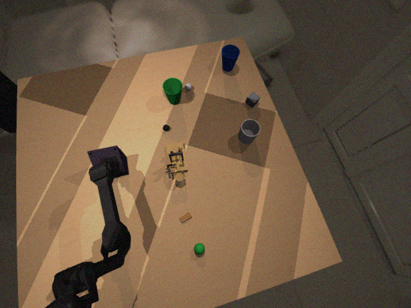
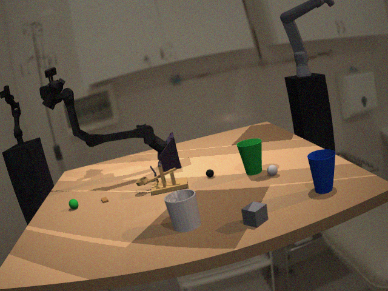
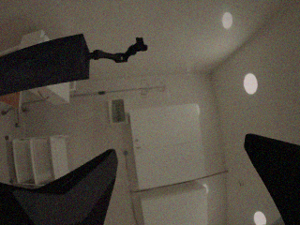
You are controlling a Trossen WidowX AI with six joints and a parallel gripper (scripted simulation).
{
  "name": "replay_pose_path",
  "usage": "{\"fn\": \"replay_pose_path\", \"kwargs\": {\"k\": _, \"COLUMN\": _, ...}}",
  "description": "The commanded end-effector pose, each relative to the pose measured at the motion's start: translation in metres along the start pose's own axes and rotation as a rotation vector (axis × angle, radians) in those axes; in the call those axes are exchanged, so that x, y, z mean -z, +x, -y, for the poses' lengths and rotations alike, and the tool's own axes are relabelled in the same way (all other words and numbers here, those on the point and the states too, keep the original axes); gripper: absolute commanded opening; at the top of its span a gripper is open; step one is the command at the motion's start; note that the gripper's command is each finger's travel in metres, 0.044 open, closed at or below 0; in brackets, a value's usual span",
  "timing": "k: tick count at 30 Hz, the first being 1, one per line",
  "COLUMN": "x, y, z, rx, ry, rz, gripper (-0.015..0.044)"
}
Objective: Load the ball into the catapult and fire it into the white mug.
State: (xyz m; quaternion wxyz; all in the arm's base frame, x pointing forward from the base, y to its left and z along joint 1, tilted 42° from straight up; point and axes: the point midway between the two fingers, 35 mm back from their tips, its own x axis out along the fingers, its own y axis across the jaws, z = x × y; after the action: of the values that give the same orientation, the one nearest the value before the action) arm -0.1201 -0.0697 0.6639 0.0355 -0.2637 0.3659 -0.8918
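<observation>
The wooden catapult [image 1: 174, 159] [image 2: 169, 187] stands mid-table, its arm's cup [image 1: 179, 176] [image 2: 142, 180] raised, with no ball visible in it. The white mug [image 1: 248, 135] [image 2: 185, 214] looks greyish and stands upright to the catapult's right in the top view. A green ball [image 1: 199, 249] [image 2: 73, 204], a black ball [image 1: 166, 127] [image 2: 210, 173] and a white ball [image 1: 188, 86] [image 2: 272, 170] lie on the table. My gripper [image 2: 46, 97] [image 3: 184, 149] is open and empty, high up and far from the catapult. The top view does not clearly show its fingers.
A green cup [image 1: 173, 94] [image 2: 251, 157] stands beside the white ball. A blue cup [image 1: 228, 61] [image 2: 322, 173] and grey cube [image 1: 252, 99] [image 2: 255, 214] are near the table edge. A small brown block [image 1: 185, 217] [image 2: 104, 199] lies between catapult and green ball. My arm's dark base [image 1: 121, 160] [image 2: 170, 156] stands beside the catapult.
</observation>
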Motion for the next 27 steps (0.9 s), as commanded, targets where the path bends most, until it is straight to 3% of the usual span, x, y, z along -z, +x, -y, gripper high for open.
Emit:
{"fn": "replay_pose_path", "kwargs": {"k": 1, "x": 0.021, "y": -0.001, "z": 0.026, "rx": 0.084, "ry": 0.02, "rz": -0.021, "gripper": 0.044}}
{"fn": "replay_pose_path", "kwargs": {"k": 27, "x": 0.142, "y": -0.064, "z": 0.157, "rx": 0.564, "ry": 0.048, "rz": -0.219, "gripper": 0.044}}
